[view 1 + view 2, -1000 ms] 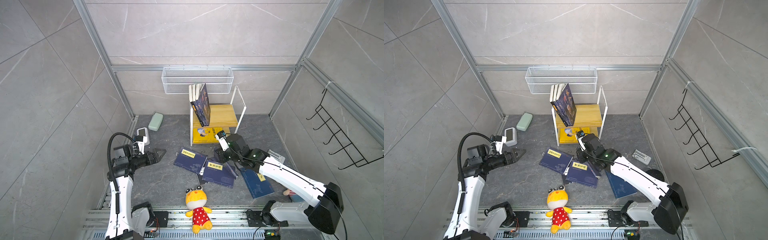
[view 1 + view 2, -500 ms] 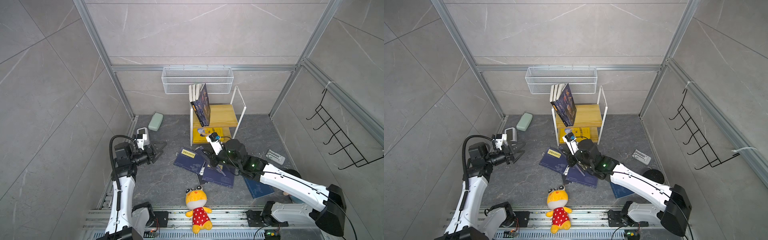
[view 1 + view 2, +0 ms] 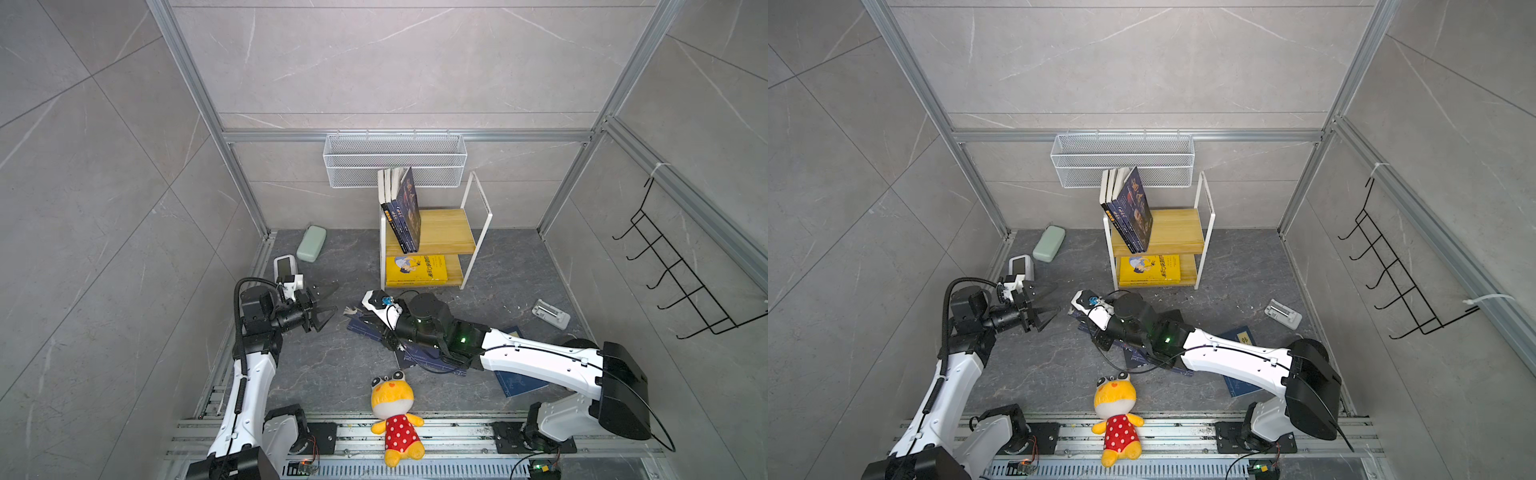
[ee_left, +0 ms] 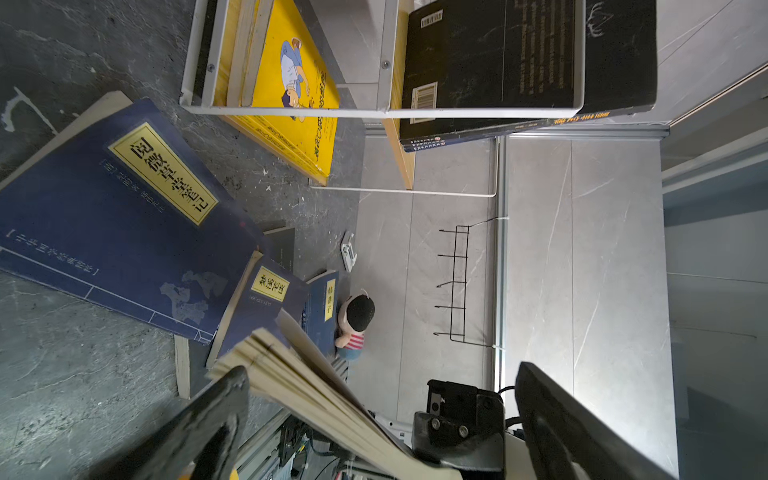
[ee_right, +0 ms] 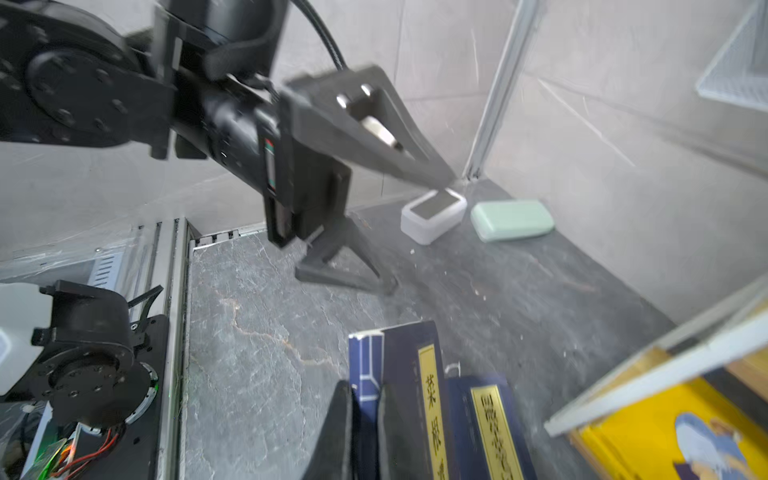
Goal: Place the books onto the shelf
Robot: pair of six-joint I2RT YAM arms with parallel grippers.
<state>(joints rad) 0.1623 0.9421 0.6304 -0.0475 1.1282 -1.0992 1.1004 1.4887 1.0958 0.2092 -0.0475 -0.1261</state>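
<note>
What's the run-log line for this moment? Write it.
left gripper: open, empty | right gripper: shut on navy book | shelf: leaning books above, yellow book below | unshelved: other navy books

My cell, in both top views: grey marble-look tile walls (image 3: 395, 62) on three sides, with diagonal seams on the side panels. Aluminium frame posts (image 3: 200, 104) stand in the corners. The dark slate-pattern floor (image 3: 324, 370) has pale specks scattered on it. A white wire mesh basket (image 3: 395, 160) hangs on the back wall, and a black hook rack (image 3: 681, 270) on the wall at right. Light is soft and even.
</note>
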